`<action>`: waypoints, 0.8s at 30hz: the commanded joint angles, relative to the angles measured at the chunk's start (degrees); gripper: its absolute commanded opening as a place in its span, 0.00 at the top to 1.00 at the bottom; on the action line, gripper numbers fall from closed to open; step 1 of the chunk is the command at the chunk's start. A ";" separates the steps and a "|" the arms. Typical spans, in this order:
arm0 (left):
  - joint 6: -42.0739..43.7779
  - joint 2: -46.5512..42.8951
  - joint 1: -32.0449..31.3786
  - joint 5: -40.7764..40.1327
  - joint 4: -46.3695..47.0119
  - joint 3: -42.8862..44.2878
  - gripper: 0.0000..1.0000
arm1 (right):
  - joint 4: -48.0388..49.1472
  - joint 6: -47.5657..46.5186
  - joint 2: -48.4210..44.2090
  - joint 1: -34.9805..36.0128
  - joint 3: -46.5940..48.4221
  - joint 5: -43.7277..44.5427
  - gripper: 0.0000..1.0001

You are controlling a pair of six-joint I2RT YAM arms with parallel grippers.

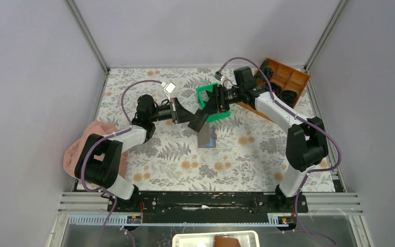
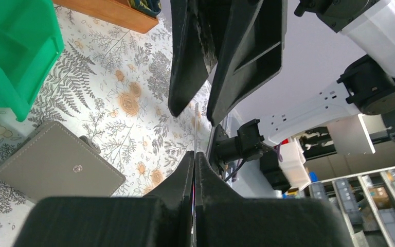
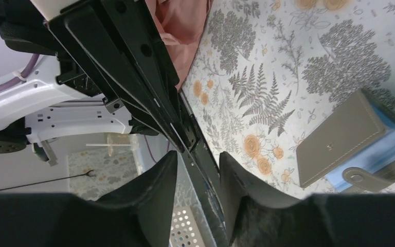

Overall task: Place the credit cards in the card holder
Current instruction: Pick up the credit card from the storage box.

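My left gripper [image 2: 194, 155] is shut on a thin credit card [image 2: 196, 123], seen edge-on as a fine line rising from its tips. My right gripper [image 3: 196, 159] is open, its jaws on either side of that card's far end. In the top view the two grippers meet tip to tip, left gripper [image 1: 194, 119] and right gripper [image 1: 211, 109], with the dark card [image 1: 200, 123] in the air just above the card holder [image 1: 206, 137]. The grey holder lies on the table [image 2: 56, 159], its blue inside showing at one edge [image 3: 391, 149].
A green plastic bin [image 1: 211, 98] stands just behind the grippers. A brown compartment tray [image 1: 285, 80] holding dark items sits at the back right. A pink cloth [image 1: 90, 146] lies at the left edge by the left arm. The floral tablecloth [image 1: 185, 164] covers the table.
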 commanded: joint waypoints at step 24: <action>-18.50 1.66 -0.75 -26.15 17.31 -7.31 1.00 | 37.77 19.45 -6.80 -0.27 -19.09 8.44 0.52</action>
